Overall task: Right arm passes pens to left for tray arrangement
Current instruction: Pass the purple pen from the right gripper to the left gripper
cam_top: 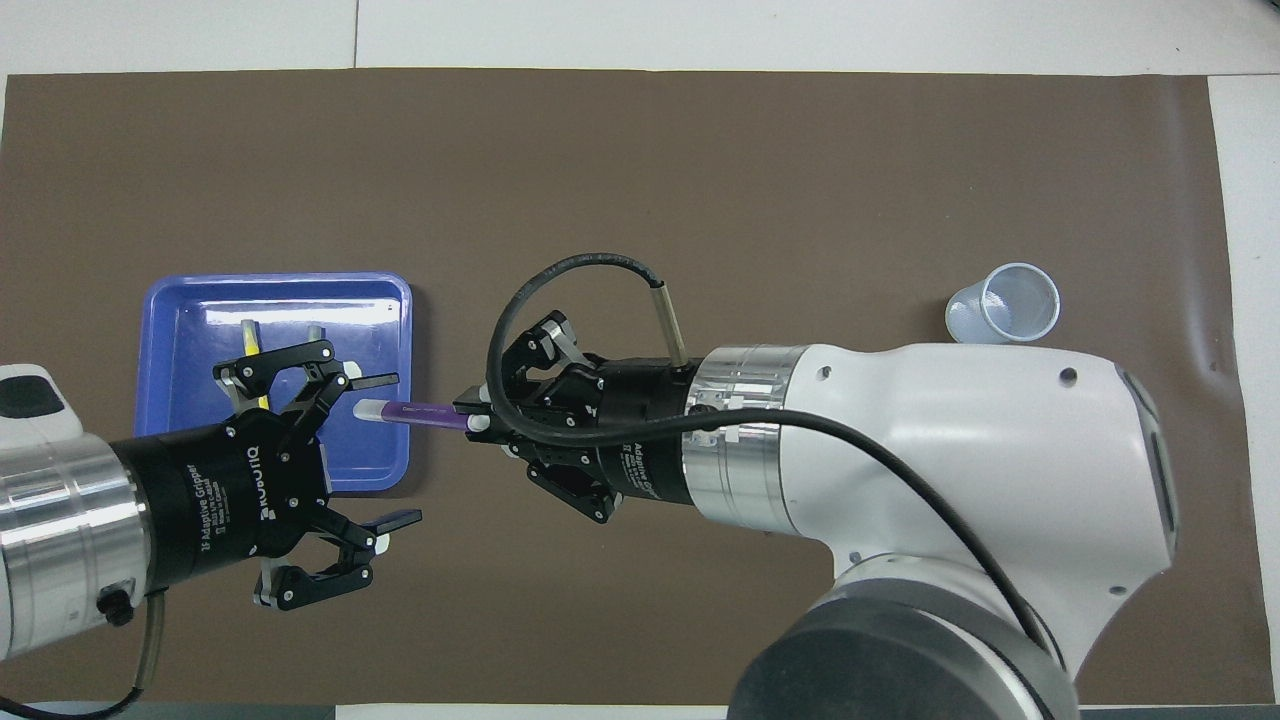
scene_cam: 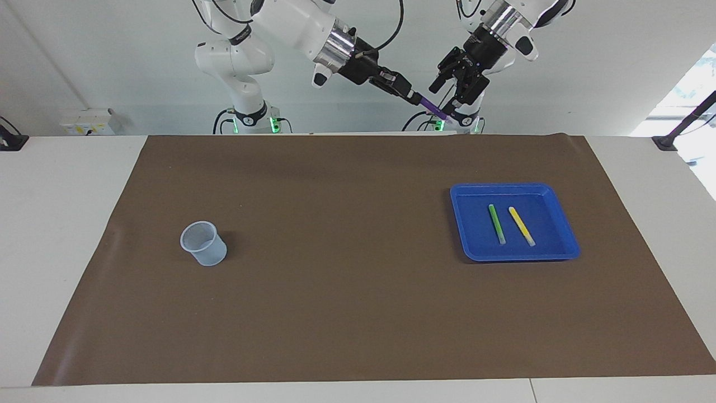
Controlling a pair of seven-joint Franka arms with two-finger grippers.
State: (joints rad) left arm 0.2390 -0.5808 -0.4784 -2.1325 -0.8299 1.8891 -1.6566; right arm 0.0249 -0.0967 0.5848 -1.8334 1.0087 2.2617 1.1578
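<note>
Facing view: high at upper centre, right gripper [scene_cam: 413, 98] clamped on the purple pen [scene_cam: 435, 108], long axis slanting down toward the frame's right, pale cap end leading. Just right of it, left gripper [scene_cam: 454, 95] with fingers spread, pointing down and leftward at that cap end. Cannot tell from here whether the cap already sits between the spread fingers or just short of them. In the right middle of the frame, blue tray [scene_cam: 566, 249] flat on the brown mat [scene_cam: 335, 313], with the green pen [scene_cam: 497, 223] and yellow pen [scene_cam: 521, 225] lying side by side in it, apart from each other. Clear cup [scene_cam: 203, 243] upright at left middle, with no pen showing in it.

Overhead view: right gripper [cam_top: 472, 417] at centre, pen [cam_top: 410, 411] jutting left, nearly level across the frame, cap overlapping the tray's [cam_top: 170, 300] right edge. Left gripper [cam_top: 388, 450] entering from lower left, fingers wide apart, upper finger [cam_top: 372, 380] just above the cap, lower finger well below it. Likely needed next: close in along the pen's axis until the free end sits between the fingers.

Count: three pens, two in the tray and one aloft; one tray; one cup [cam_top: 1004, 304], at upper right here; two arms.
</note>
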